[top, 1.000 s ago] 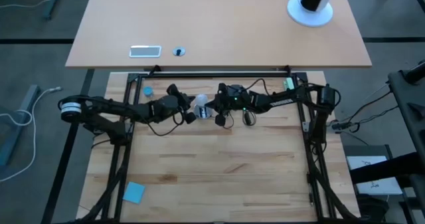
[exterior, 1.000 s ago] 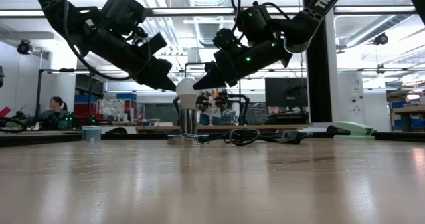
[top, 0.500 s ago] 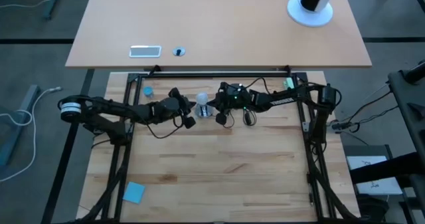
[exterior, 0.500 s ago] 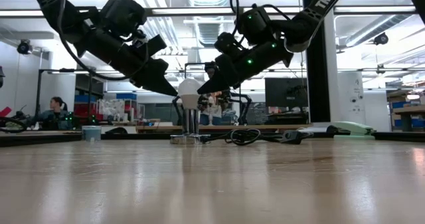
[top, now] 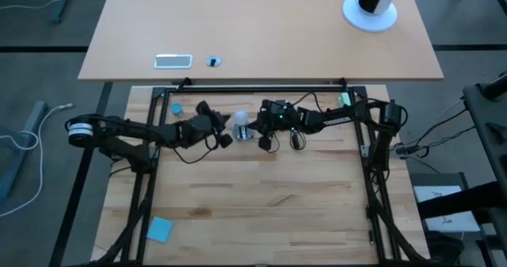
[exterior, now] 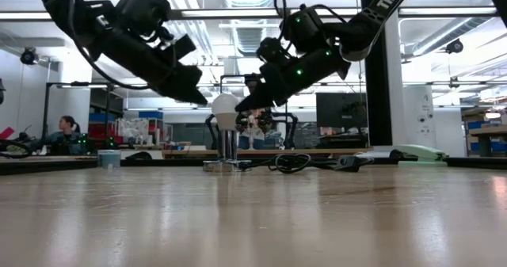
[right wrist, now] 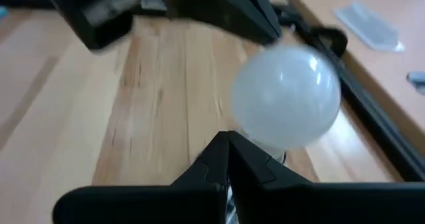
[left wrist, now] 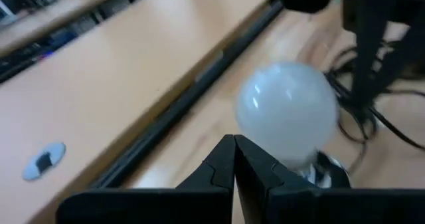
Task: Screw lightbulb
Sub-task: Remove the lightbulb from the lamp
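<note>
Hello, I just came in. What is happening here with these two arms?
Two robot arms are working on a white bulb that stands upright in a silver socket near the far edge of the wooden table. The left hand and the right hand are both shut, with their tips at the sides of the bulb's round top. Neither hand is gripping the bulb; they only press or touch it from two sides.

Overhead, table-level, two close wrist views
</note>
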Motion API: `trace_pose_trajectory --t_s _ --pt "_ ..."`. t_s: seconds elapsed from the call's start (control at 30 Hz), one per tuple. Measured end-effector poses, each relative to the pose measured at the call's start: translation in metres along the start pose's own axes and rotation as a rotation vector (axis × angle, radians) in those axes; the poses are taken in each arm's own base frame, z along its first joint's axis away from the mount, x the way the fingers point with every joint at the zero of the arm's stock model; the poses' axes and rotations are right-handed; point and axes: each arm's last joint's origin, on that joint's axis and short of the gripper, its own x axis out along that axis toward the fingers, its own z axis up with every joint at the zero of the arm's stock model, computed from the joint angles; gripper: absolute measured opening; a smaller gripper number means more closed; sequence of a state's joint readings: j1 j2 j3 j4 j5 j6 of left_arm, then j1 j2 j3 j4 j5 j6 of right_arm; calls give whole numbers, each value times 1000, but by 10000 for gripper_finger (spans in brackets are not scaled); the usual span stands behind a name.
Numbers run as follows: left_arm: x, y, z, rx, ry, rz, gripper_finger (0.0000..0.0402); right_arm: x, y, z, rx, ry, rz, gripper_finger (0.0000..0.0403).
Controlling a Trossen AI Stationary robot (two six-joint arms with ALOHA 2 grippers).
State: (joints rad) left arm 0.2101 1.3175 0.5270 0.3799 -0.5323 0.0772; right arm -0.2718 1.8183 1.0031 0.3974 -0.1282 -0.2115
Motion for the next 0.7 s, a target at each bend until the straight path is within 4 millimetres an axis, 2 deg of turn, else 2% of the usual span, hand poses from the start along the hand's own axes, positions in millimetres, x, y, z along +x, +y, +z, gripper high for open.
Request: trace_pose_trajectory --t_s 0.2,0.7 --pt "6 3 -1 6 -11 21 0 0 -3 4 -4 -47 -15 2" --pt "7 1 -1 -11 -11 -27 0 -1 -7 -1 6 7 -29 2"
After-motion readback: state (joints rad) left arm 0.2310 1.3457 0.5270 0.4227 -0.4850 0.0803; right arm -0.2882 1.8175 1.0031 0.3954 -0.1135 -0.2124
